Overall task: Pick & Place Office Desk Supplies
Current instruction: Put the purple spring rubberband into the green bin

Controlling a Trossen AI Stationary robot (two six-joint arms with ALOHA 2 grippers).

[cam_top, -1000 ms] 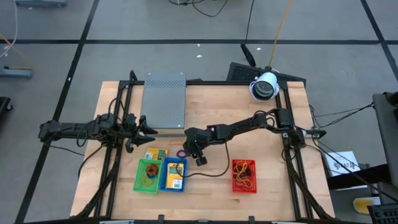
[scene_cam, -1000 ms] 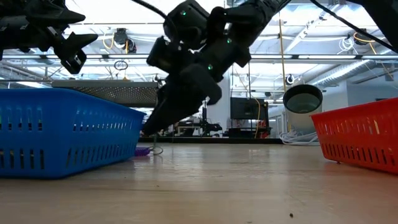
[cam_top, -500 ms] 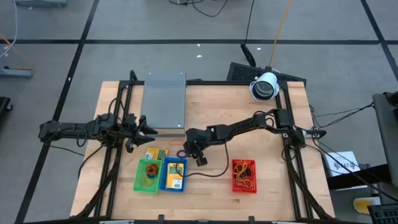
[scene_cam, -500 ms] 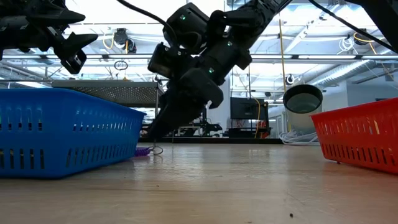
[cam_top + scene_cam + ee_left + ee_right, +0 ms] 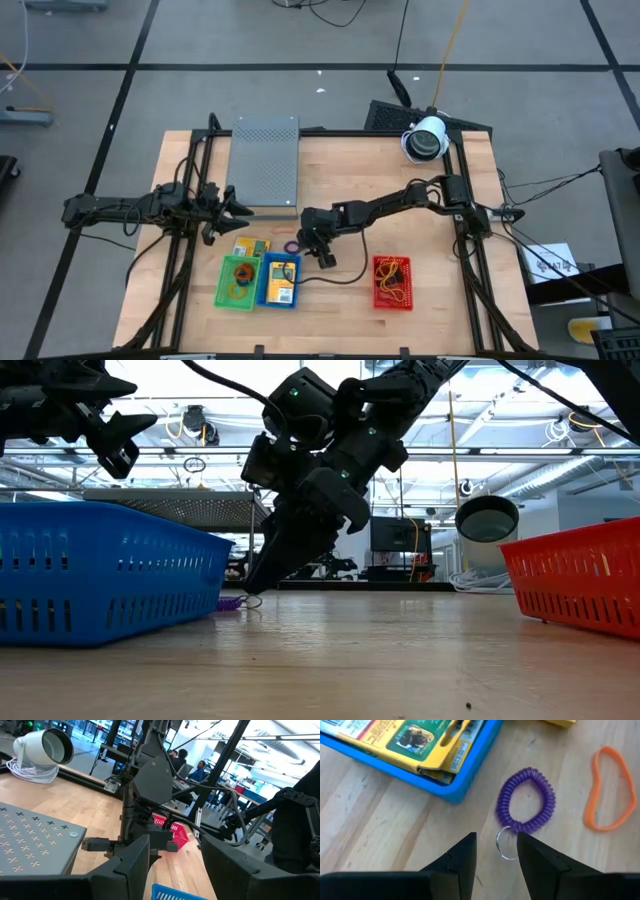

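The right gripper (image 5: pixel 495 851) stands with its two dark fingers (image 5: pixel 459 854) parted and empty, low over the wooden table (image 5: pixel 350 170). A thin metal key ring (image 5: pixel 504 843) lies between the tips and appears to touch neither, though the angle leaves that uncertain. The ring is attached to a purple coiled wristband (image 5: pixel 526 800), a springy plastic spiral lying flat on the wood. Just beside it lies an orange rubber band (image 5: pixel 606 789), a smooth flattened loop. Near the coil sits a blue slotted plastic basket (image 5: pixel 447 790) holding yellow printed cardboard packets (image 5: pixel 415 742).

From above, a green basket (image 5: pixel 238 281) touches the blue one, and a red basket (image 5: pixel 392 283) of tangled bands stands well apart. The left gripper (image 5: pixel 238 207) hovers by the grey perforated metal box (image 5: pixel 265 165), fingers spread and holding nothing.
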